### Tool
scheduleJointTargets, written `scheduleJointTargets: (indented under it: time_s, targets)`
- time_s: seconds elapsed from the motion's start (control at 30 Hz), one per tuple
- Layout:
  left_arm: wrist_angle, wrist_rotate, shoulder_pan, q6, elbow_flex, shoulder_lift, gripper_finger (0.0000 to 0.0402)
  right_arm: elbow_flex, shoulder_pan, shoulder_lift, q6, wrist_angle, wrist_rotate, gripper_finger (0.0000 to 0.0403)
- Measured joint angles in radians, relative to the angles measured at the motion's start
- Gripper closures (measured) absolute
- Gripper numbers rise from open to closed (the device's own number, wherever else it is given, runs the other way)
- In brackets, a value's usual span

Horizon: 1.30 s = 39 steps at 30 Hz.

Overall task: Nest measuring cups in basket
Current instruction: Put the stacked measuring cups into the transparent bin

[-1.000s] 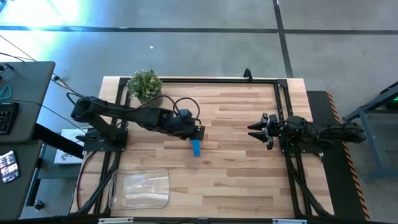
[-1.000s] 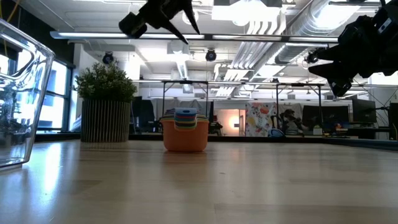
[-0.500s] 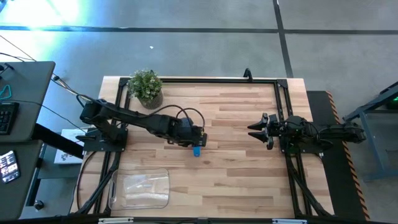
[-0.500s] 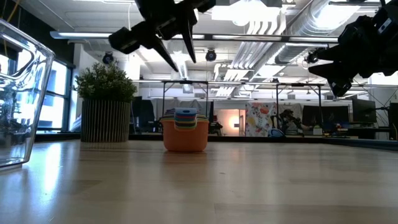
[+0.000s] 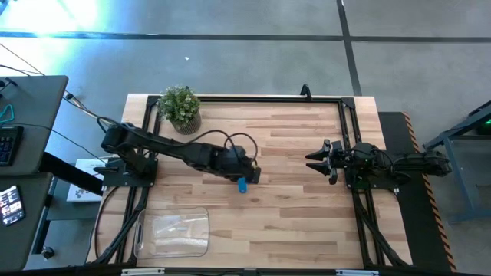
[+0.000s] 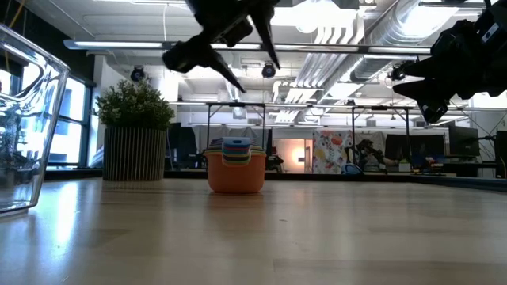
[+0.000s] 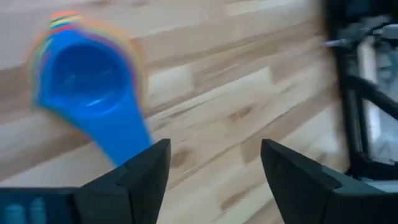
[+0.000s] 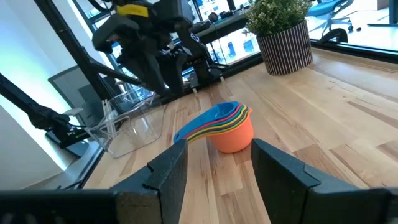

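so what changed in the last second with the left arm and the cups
The left gripper slid a little toward the table's right side above the nested measuring cups and spread its fingers partway open, holding nothing. The cups stayed stacked on the table, outside the basket; the right gripper did not move.

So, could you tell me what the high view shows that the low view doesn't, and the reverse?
Only the high view shows the whole basket lying apart from the cups. Only the low view shows the nested cups stacked inside the orange one, standing on the table. Both show the left gripper open above the cups, and the potted plant.
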<state>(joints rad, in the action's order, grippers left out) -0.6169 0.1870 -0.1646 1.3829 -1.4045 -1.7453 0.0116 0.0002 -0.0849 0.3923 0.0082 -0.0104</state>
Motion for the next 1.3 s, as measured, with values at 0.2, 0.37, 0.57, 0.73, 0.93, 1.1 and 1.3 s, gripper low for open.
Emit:
scheduleJointTargets:
  time_s: [0.2,0.37,0.57,0.73,0.93,1.1,1.3]
  targets:
    - [0.133,-0.006,0.021,-0.092,0.0,-0.035,0.0158,0.0,0.0,0.0,0.0,0.0,0.0,0.0234]
    - [0.239,-0.096,0.03,-0.112,0.0,-0.105,0.0158,0.0,0.0,0.001,0.0,0.001,0.0,0.0234]
    - [0.268,-0.154,0.032,-0.112,0.001,-0.168,0.0158,0.0,0.0,0.0,0.0,0.0,0.0,0.0234]
    - [0.262,-0.183,0.032,-0.112,0.001,-0.194,0.0158,0.0,0.0,0.0,0.0,0.0,0.0,0.0234]
    - [0.194,-0.178,0.032,-0.116,0.0,-0.195,0.0158,0.0,0.0,0.0,0.0,0.0,0.0,0.0234]
    - [0.165,-0.162,0.032,-0.124,0.001,-0.195,0.0158,0.0,0.0,0.0,0.0,0.0,0.0,0.0234]
    - [0.131,-0.144,0.032,-0.131,0.001,-0.195,0.0158,0.0,0.0,0.0,0.0,0.0,0.0,0.0234]
